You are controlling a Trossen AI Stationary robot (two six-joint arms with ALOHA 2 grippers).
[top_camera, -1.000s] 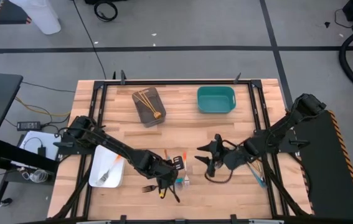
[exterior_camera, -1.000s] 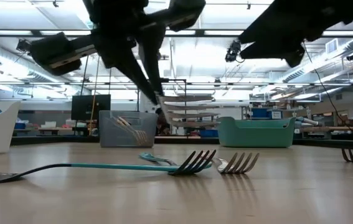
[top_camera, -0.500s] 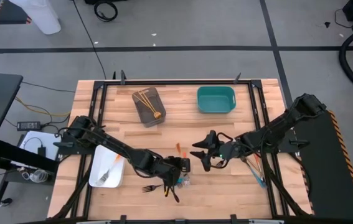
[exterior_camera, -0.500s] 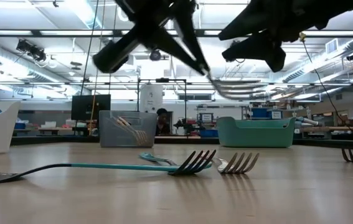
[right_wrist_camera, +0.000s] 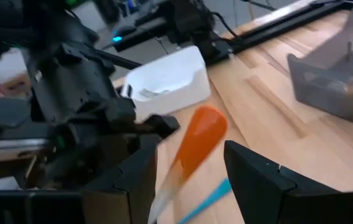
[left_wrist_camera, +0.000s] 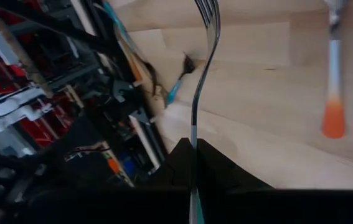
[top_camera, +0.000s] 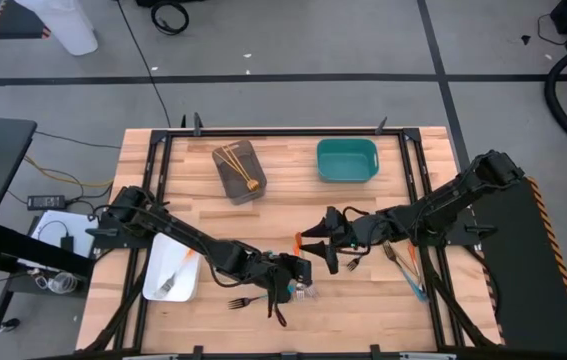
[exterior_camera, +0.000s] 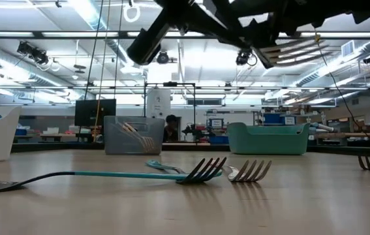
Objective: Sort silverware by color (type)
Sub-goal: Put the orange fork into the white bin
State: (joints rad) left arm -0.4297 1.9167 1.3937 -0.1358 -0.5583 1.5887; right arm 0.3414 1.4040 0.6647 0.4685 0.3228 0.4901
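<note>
- Overhead, two dark arms are meeting at the middle of the wooden table (top_camera: 283, 215), their tools just beside each other above a scatter of loose forks (top_camera: 303, 292).
- The left gripper (top_camera: 288, 277) is pinching an orange-handled fork (left_wrist_camera: 196, 106) with its jaws clamped fully together. It is gripping partway up the handle, so the shaft and tines are sticking well out ahead of the fingers, clear of the tabletop.
- The right gripper (top_camera: 315, 245) is standing with its jaws only partly open. It is straddling the handle end of an orange-handled fork (right_wrist_camera: 195, 144) and has hold of nothing; whether either finger is touching the handle cannot be told.
- Three trays are waiting: a grey tray (top_camera: 255, 194) already carrying gold forks, a teal tray (top_camera: 346, 178) looking bare, and a white tray (top_camera: 189, 290) with one orange-handled fork inside. More forks (top_camera: 408, 265) are lying near the right arm.
- The main hazard, judging from this spacing, is a collision: the long fork projecting from the left tool could be swinging into the right arm's fingers if either arm travels without first rising.
- A second risk is the grip itself. Held near its middle, the orange-handled fork may be pivoting or slipping during a fast carry.
- The orange handle's rounded end could also be squirting out if the right jaws close off-centre, nudging neighbouring forks.
</note>
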